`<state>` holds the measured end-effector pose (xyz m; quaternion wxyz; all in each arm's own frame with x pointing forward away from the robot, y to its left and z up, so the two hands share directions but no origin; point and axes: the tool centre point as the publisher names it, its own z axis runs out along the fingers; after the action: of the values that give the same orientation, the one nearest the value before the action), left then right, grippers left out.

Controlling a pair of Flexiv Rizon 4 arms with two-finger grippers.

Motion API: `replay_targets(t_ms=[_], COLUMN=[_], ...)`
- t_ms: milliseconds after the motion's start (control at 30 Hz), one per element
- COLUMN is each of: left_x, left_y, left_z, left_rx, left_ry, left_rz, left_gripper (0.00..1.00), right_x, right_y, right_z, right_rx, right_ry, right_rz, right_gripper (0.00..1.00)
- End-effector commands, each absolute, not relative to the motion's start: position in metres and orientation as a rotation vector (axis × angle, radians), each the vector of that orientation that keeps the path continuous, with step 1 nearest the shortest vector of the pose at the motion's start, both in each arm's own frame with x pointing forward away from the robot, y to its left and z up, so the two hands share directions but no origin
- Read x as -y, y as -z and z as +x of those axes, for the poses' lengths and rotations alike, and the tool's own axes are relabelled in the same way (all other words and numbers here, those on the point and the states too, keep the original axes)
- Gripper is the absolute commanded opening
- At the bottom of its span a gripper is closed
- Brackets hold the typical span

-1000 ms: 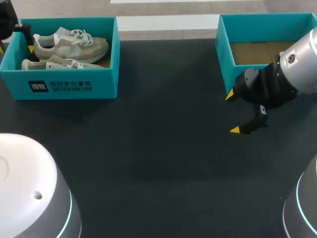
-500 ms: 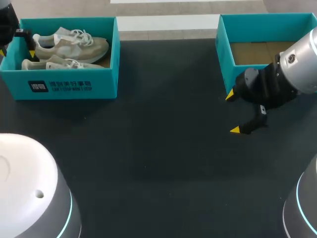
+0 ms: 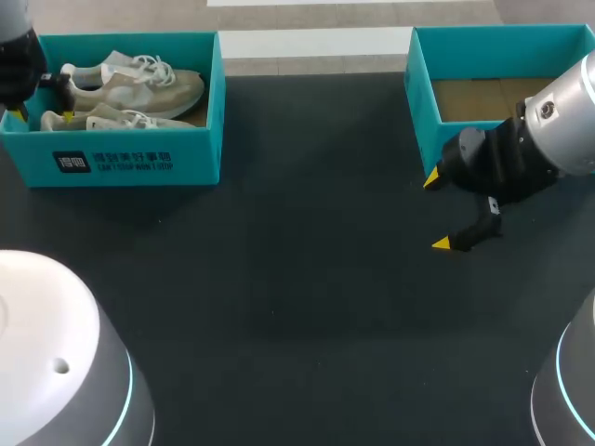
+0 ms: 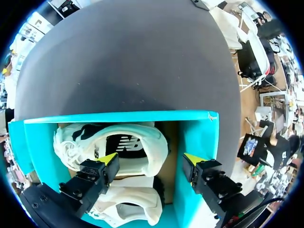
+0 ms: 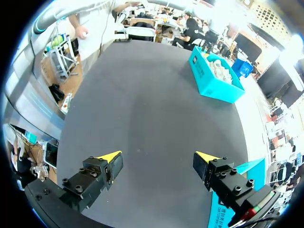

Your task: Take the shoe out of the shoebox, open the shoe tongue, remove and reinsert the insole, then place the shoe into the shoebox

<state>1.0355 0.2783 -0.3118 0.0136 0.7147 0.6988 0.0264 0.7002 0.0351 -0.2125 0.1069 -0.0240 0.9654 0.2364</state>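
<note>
Two beige shoes lie in the teal shoebox (image 3: pixel 130 158) at the table's far left, a far shoe (image 3: pixel 139 84) and a near shoe (image 3: pixel 102 121). My left gripper (image 3: pixel 44 110) is at the box's left end, over the heels. In the left wrist view the left gripper (image 4: pixel 151 159) is open. The near shoe's heel (image 4: pixel 118 145) lies between its fingers, the far shoe lies beyond it, and one finger (image 4: pixel 194 160) stands by the box's end wall (image 4: pixel 199 137). My right gripper (image 3: pixel 436 211) is open above bare table, and nothing lies between the fingers of the right gripper (image 5: pixel 157 156).
A second teal box (image 3: pixel 423 111) with a bare cardboard floor stands at the far right, just behind my right gripper. Dark table stretches between the two boxes. In the right wrist view the shoebox (image 5: pixel 213 78) lies far ahead.
My left gripper has moved a little down and forward over the shoes' heels, and its fingers have drawn slightly closer. The right arm has not moved.
</note>
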Motion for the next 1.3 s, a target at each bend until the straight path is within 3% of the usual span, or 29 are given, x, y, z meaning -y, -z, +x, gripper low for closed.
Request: replay_targets(t_ms=[33,67,100,233,300,667,800,1000,1200,1267,1300], left_x=[-0.279,-0.28,-0.28,-0.281,-0.282,-0.289,-0.291,-0.29,-0.291,-0.291,-0.292], left_y=[0.322,0.324,0.326,0.333,0.336,0.348,0.352,0.364,0.373,0.373,0.371], left_z=[1.041,1.042,1.043,1.044,1.043,1.04,1.04,1.042,1.043,1.043,1.041], left_rx=[-2.177,-2.178,-2.19,-2.185,-2.183,-2.197,-2.203,-2.204,-2.211,-2.216,-2.207], left_ry=[-0.082,-0.082,-0.084,-0.096,-0.095,-0.095,-0.096,-0.087,-0.083,-0.091,-0.097], left_rz=[2.227,2.227,2.229,2.234,2.238,2.254,2.262,2.277,2.284,2.292,2.298], left_gripper=[0.72,0.62,0.58,0.57,0.49,0.5,0.57,0.56,0.47,0.37,0.21], right_x=[-0.037,-0.037,-0.037,-0.037,-0.037,-0.037,-0.037,-0.037,-0.037,-0.037,-0.037], right_y=[0.214,0.214,0.214,0.214,0.214,0.214,0.214,0.214,0.214,0.214,0.214], right_z=[0.7,0.7,0.7,0.7,0.7,0.7,0.7,0.7,0.7,0.7,0.7], right_rx=[-2.842,-2.842,-2.842,-2.842,-2.842,-2.842,-2.842,-2.842,-2.842,-2.842,-2.842], right_ry=[-0.691,-0.691,-0.691,-0.691,-0.691,-0.691,-0.691,-0.691,-0.691,-0.691,-0.691], right_rz=[-0.068,-0.068,-0.068,-0.068,-0.068,-0.068,-0.068,-0.068,-0.068,-0.068,-0.068], right_gripper=[1.0,1.0,1.0,1.0,1.0,1.0,1.0,1.0,1.0,1.0,1.0])
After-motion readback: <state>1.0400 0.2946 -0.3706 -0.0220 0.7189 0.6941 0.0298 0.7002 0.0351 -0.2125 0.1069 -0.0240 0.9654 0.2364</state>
